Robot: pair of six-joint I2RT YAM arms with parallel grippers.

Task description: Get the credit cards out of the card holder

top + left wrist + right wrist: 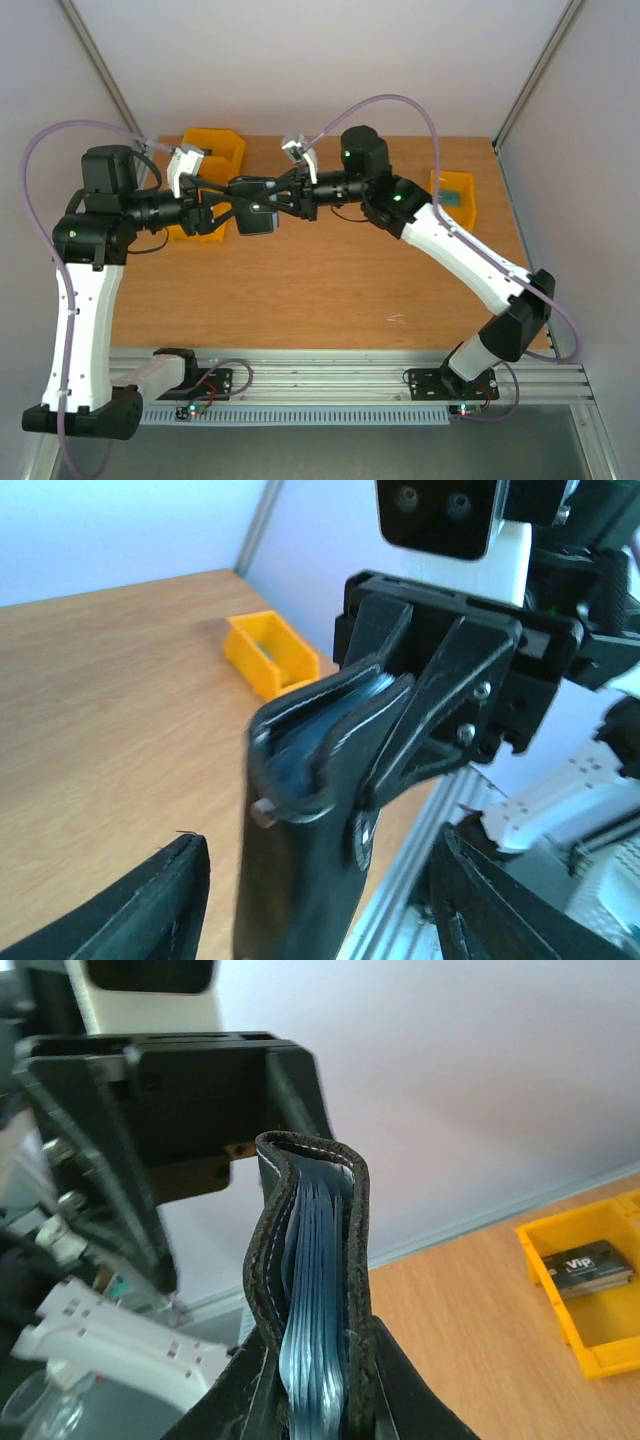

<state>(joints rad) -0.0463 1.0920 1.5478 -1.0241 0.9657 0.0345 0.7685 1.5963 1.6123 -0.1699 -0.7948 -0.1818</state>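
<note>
Black stitched edging and blue-grey inner layers marked the card holder (312, 1260), which was up in the air over the far middle of the wooden table (330, 290), between the 2 arms that met there wrist to wrist. It was folded nearly closed, its 2 black covers close together with the blue layers packed between them. Whether any credit cards sat among those layers could not be told.

The right claw (268, 203) was closed on the card holder, with 1 finger pressed against each black cover. The left wrist view showed those black fingers (430, 710) gripping 1 end of the holder, beside a small round snap stud (263, 811).

The left claw (228, 208) stood open. Its 2 fingers (150, 905) were spread wide to either side of the holder's other end, with a gap showing on each side, so it gripped nothing.

3 yellow bins stood on the far part of the table: 2 bins behind the left arm and 1 bin (468, 205) near the right edge. In the right wrist view a dark flat item (585, 1265) printed "Vip" lay inside a yellow bin.
</note>
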